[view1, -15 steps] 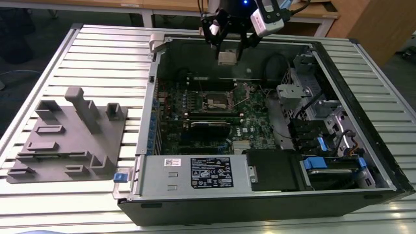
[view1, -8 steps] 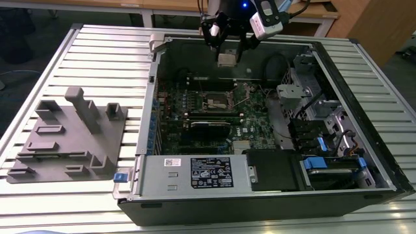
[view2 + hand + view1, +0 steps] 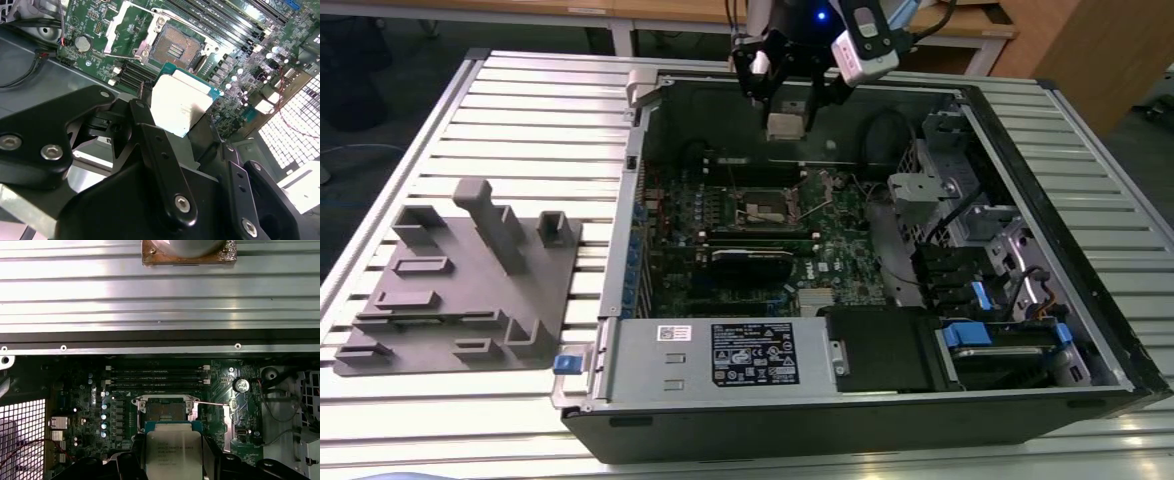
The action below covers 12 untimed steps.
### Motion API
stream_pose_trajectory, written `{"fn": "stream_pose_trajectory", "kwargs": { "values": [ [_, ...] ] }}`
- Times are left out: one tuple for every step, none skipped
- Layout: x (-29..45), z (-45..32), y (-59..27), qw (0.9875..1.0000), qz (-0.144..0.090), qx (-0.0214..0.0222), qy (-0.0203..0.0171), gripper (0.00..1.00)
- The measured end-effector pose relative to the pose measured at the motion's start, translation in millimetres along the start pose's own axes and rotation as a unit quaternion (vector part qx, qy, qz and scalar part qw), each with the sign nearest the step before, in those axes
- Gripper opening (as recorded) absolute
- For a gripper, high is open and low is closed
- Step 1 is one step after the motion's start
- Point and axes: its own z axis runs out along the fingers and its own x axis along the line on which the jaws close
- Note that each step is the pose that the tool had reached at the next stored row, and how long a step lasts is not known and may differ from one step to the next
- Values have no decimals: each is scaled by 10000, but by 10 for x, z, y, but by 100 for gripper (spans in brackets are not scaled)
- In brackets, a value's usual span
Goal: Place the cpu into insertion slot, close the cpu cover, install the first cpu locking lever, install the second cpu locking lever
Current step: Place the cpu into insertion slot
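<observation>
All positions are relative to the insertion slot (image 3: 765,205).

The slatted metal table (image 3: 467,110) carries everything. The open computer case (image 3: 854,420) lies flat on it, with the slot roughly mid-board inside, facing up. The grey fixture block (image 3: 454,270) sits on the table outside the case, well off to the exterior view's left of the slot. The green motherboard (image 3: 834,255) surrounds the slot. The memory slots (image 3: 157,374) run just beside it, on the side nearer the case's far wall.

The gripper (image 3: 787,100) hangs above the case, offset from the slot toward that far wall, with clear air between them. Its fingers (image 3: 147,120) are clamped on the cpu (image 3: 785,126), one on each of two opposite edges. The metal lid faces the wrist cameras.

The cpu cover (image 3: 114,29) is swung up off the slot, so the contact field is exposed. The thin wire lever (image 3: 212,402) alongside the slot looks unlatched to me.

Key relation: the slot lies below the chip and forward of it, away from the far wall. In the first wrist view the chip overlaps the slot's near rim but isn't over its centre.

The chip is square, so there's no long axis to speak of. Its edges run about parallel to the slot's edges in that view. I read the offset as shift plus height, not twist. It isn't seated and there's no contact.
</observation>
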Motion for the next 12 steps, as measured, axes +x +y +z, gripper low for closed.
{"fn": "stream_pose_trajectory", "kwargs": {
  "values": [
    [0, 4, -1, 10000, 0, 0, 0, 54],
    [0, 11, -1, 10000, 0, 0, 0, 54],
    [0, 20, -2, 10000, 0, 0, 0, 54],
    [-1, 30, -3, 10000, 0, 1, 0, 54],
    [-1, 40, -4, 10000, 0, 0, 0, 54],
    [-1, 48, -5, 10000, 0, 1, 0, 54],
    [-1, 53, -5, 10000, 0, 1, 1, 54],
    [-1, 56, -5, 10000, 0, 2, 1, 54],
    [-1, 59, -6, 10000, 0, 2, 1, 54],
    [-1, 61, -6, 10000, 0, 1, 1, 54],
    [-1, 63, -6, 10000, 0, 1, 1, 54],
    [-1, 66, -6, 10000, 0, 1, 0, 54]
  ]
}}
